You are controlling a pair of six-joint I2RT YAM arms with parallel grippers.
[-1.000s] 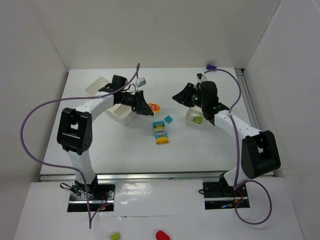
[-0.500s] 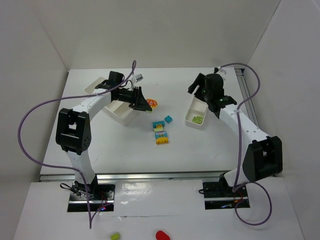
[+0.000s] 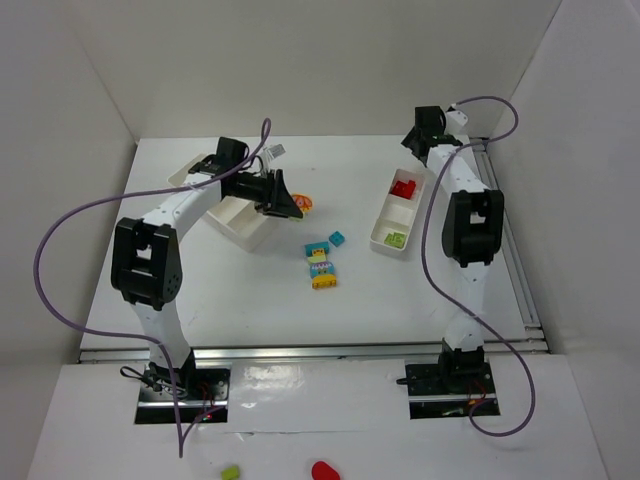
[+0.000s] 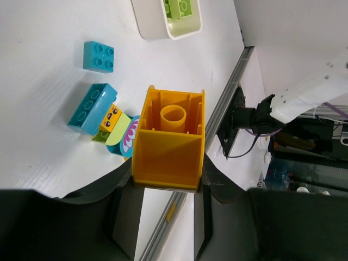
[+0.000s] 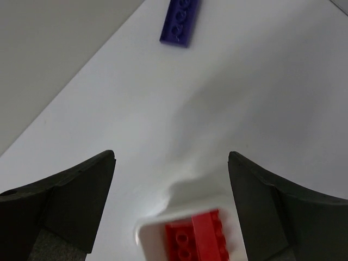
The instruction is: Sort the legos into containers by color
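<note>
My left gripper point(image 3: 290, 205) is shut on an orange-yellow lego point(image 4: 168, 138), held well above the table beside the wider white tray point(image 3: 240, 228). My right gripper point(image 5: 171, 157) hangs open and empty over the far end of the narrow tray point(image 3: 381, 222). That tray holds a red lego point(image 5: 201, 238) at its far end and a lime green lego point(image 3: 396, 239) at its near end. Loose on the table between the trays lie a cyan lego point(image 4: 99, 56) point(image 4: 89, 107) and a small stacked piece point(image 3: 322, 270).
A flat purple plate point(image 5: 181, 22) lies on the table beyond the narrow tray. Another white container point(image 3: 190, 170) stands at the back left. A metal rail point(image 3: 510, 240) runs along the table's right edge. White walls close in the back and sides.
My right gripper opened, left the red lego in the narrow tray and swung towards the back of the table. My left gripper shifted slightly, the orange-yellow lego still in it.
</note>
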